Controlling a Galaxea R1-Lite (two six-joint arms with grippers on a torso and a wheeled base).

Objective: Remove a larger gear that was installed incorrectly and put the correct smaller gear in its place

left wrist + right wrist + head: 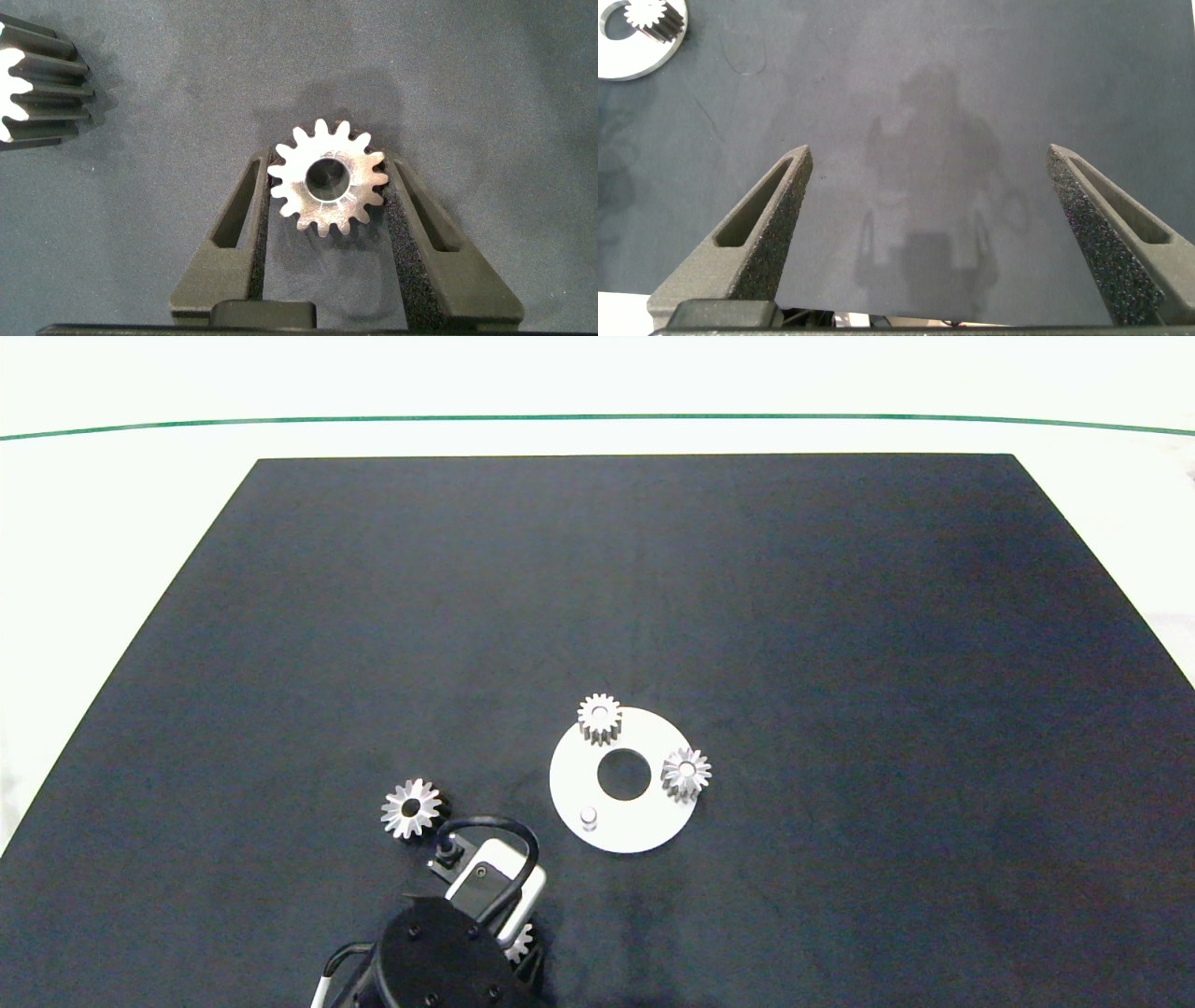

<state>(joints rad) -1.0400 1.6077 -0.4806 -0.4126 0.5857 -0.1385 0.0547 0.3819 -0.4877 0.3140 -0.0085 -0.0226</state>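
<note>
The larger gear (411, 807), star-like with long pointed teeth, lies flat on the black mat to the left of the white disc plate (644, 826). It also shows at the edge of the left wrist view (37, 84). Two small gears (598, 717) (686, 773) sit on the plate, and one peg (588, 817) stands bare. My left gripper (327, 219) is near the mat's front edge with the smaller gear (327, 177) between its pads, both pads touching its teeth. In the head view that gear (519, 943) peeks out beside the arm. My right gripper (929, 219) hangs open over bare mat.
The black mat (840, 616) lies on a white table. The plate has a round centre hole (624, 775). The right wrist view catches the plate (626, 58) with a gear (654, 17) on it in one corner.
</note>
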